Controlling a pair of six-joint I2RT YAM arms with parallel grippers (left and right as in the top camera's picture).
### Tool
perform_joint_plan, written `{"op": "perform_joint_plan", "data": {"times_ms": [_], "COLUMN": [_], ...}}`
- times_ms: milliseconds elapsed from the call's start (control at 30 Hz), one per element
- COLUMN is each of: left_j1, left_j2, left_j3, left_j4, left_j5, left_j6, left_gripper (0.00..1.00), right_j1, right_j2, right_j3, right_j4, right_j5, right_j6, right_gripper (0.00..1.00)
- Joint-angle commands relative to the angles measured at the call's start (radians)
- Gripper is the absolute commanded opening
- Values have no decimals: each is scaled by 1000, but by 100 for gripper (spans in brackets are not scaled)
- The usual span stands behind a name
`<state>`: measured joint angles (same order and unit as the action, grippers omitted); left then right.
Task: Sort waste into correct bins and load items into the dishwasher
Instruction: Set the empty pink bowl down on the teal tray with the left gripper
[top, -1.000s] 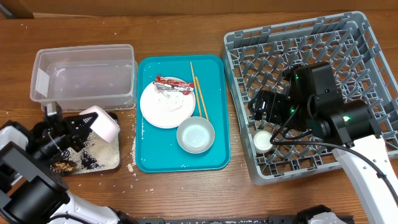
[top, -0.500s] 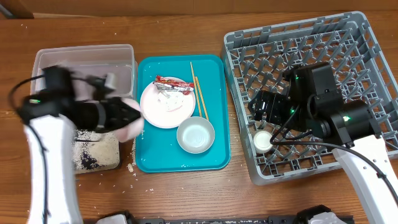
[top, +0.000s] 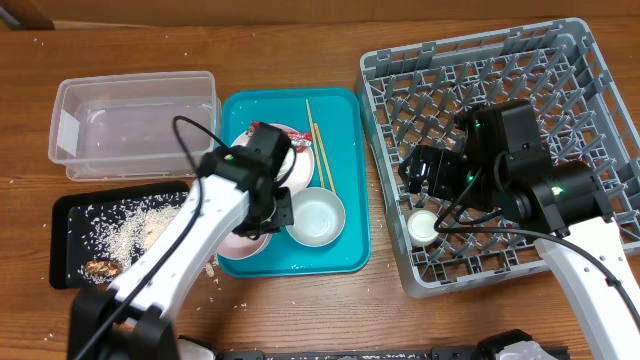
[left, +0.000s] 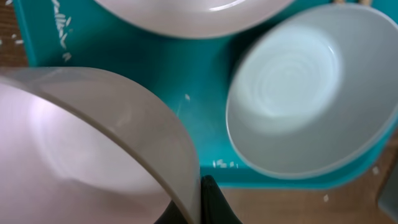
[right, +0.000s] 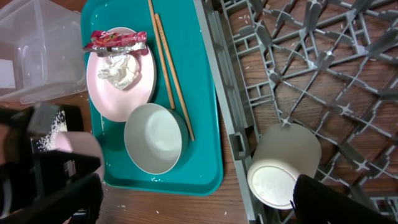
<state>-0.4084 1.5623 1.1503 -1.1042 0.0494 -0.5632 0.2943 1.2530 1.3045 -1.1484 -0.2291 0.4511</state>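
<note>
My left gripper (top: 268, 215) is shut on the rim of the small pink dish (top: 244, 241) and holds it over the front left corner of the teal tray; the left wrist view shows the rim pinched between the fingers (left: 200, 202) and the dish (left: 81, 155) filling the left side. The whitish bowl (top: 315, 218) (left: 301, 93) stands just right of it. The large plate (top: 292, 172) carries the red-and-white wrapper (top: 272, 130) with tissue (right: 121, 71). Two chopsticks (top: 319, 145) lie beside it. My right gripper (top: 425, 175) (right: 196, 190) is open over the grey dish rack (top: 560, 60), above the tiny white cup (top: 423, 228) (right: 283, 165) lying in it.
The clear tub (top: 135, 120) stands at the back left, empty. The black tray (top: 70, 215) in front of it holds scattered rice and brown scraps (top: 100, 268). The teal tray (top: 350, 160) lies between the bins and the rack. Loose grains lie on the wood.
My left arm has swung right from the black tray to the teal tray, carrying the pink dish. The rice on the black tray now shows. The right arm has not moved.
</note>
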Motion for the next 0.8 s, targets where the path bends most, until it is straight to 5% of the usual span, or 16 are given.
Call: {"op": "perform_joint_plan", "data": {"times_ms": [0, 200, 233, 300, 367, 567, 767], "left_j1": [-20, -58, -61, -59, -47, 24, 63], "left_j2": [56, 97, 94, 93, 93, 93, 125], "left_j3": [-3, -3, -2, 2, 23, 189, 212], "left_j4": [23, -11, -12, -11, -7, 65, 346], "left_j5": [-51, -42, -46, -51, -53, -66, -169], "left_j6": [-76, -158, -159, -158, -155, -25, 138], "left_gripper": [4, 6, 15, 53, 68, 79, 80], "right_j1": [0, 0, 0, 0, 0, 0, 0], "right_j2": [0, 0, 0, 0, 0, 0, 0], "right_j3": [19, 19, 19, 19, 19, 19, 19], "right_j4": [14, 20, 21, 24, 27, 29, 29], "right_j5": [0, 3, 3, 3, 3, 3, 3], "right_j6": [-6, -6, -6, -6, -6, -6, -5], "right_gripper": [100, 100, 100, 100, 100, 100, 100]}}
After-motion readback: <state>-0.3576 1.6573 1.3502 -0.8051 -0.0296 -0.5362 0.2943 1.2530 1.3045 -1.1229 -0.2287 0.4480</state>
